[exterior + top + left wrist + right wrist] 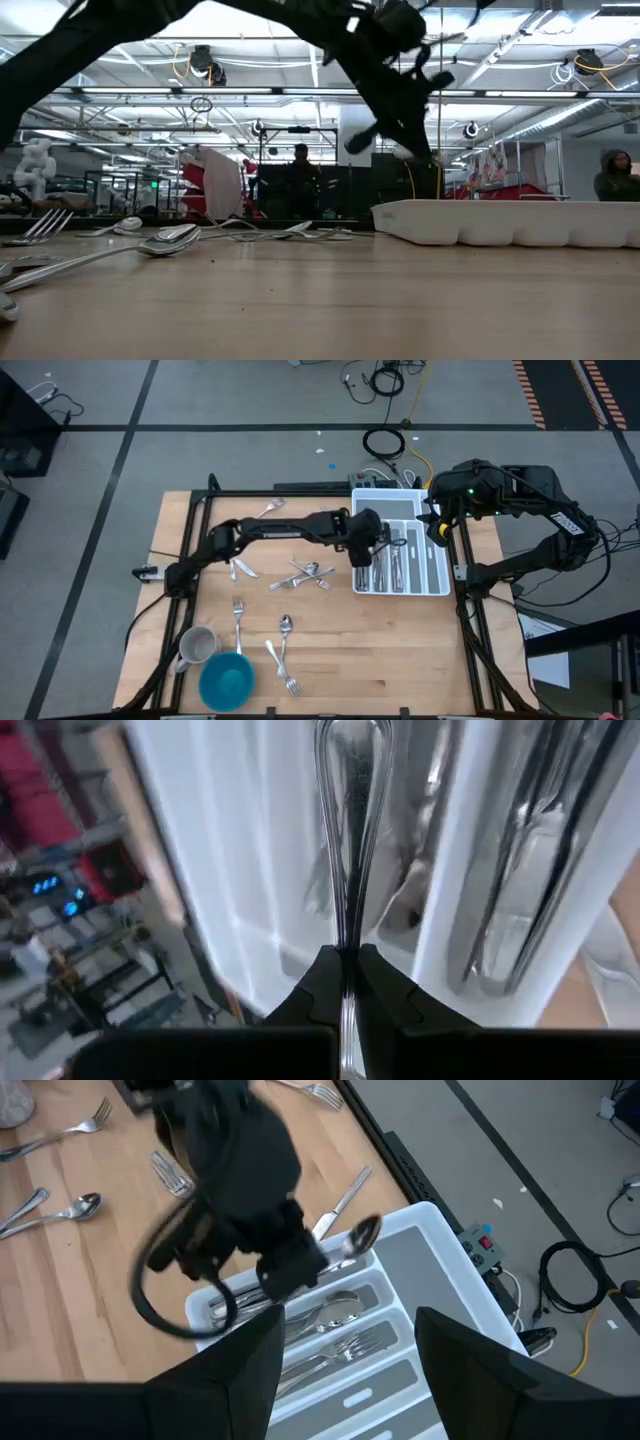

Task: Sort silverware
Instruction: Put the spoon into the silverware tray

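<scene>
- My left gripper (343, 982) pinches a spoon (360, 1235) over the organiser tray (438, 575), centre-right of the high view.
- Next: lower and release into a compartment.
- Right gripper (345, 1345) waits, spread.

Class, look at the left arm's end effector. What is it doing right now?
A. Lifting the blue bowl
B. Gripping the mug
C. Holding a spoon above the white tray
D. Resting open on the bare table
C: the left end effector is shut on the handle of a spoon, held over the white tray, while the mug and the blue bowl sit untouched at the table's other end.
</scene>
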### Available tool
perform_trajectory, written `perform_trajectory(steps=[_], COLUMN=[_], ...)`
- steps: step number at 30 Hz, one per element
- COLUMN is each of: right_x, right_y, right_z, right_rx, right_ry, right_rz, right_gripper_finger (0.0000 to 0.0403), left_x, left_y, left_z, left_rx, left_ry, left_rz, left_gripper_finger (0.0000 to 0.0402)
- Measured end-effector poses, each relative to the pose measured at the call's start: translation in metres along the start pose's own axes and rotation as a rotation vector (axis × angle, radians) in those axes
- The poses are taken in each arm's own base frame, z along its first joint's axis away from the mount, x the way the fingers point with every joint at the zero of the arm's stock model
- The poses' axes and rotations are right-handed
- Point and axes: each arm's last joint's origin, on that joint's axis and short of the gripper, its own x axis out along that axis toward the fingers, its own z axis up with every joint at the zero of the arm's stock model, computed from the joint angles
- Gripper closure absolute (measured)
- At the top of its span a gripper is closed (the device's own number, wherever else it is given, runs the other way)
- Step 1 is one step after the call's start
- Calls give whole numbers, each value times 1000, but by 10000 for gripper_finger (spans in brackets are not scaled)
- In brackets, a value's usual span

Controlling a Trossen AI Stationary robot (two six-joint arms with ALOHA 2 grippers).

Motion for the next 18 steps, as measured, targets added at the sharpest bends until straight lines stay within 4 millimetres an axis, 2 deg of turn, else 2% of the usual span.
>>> perform_trajectory(steps=[5,11,18], right_x=[0,0,0], right_y=[0,0,0], right_z=[0,0,0], right_rx=[0,0,-3], right_ry=[0,0,0], right_rz=[3,4,4], right_gripper_finger=[186,186,186], left_x=[18,29,44], left_y=[-14,-10,-20], left_z=[7,13,30], left_rx=[32,78,106], left_ry=[-26,-15,-57], left_rz=[-87,-11,-50], left_gripper_finger=[390,390,390])
